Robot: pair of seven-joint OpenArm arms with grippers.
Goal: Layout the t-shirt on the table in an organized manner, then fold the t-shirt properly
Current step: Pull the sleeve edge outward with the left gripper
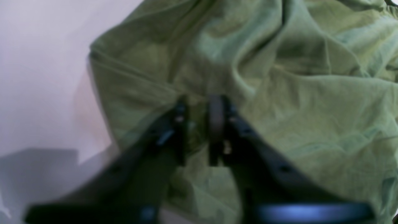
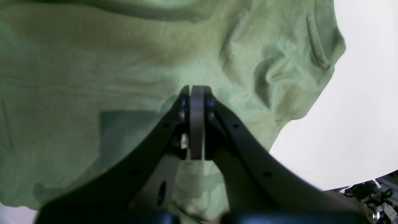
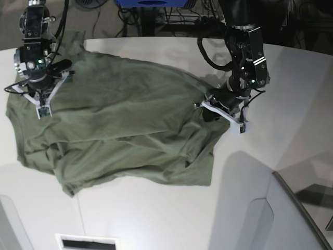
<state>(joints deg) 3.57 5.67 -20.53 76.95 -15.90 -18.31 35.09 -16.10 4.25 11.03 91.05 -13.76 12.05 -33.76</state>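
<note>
The olive-green t-shirt (image 3: 119,114) lies rumpled on the white table (image 3: 156,219), its right part bunched in folds. My left gripper (image 3: 206,111) is at that bunched right edge. In the left wrist view, which is blurred, its fingers (image 1: 199,105) stand almost together with a ridge of t-shirt (image 1: 311,109) cloth between them, beside bare table (image 1: 37,62). My right gripper (image 3: 42,109) is over the t-shirt's upper left part. There its fingers (image 2: 196,90) are pressed together just above smooth t-shirt (image 2: 93,62) cloth, with nothing seen in them, and table (image 2: 357,109) to the right.
A grey angled panel (image 3: 296,219) stands at the table's lower right corner. A white-framed slot (image 3: 86,242) sits at the front edge. Cables and a blue object (image 3: 151,2) lie behind the table. Metal hardware (image 2: 373,193) shows past the curved table edge.
</note>
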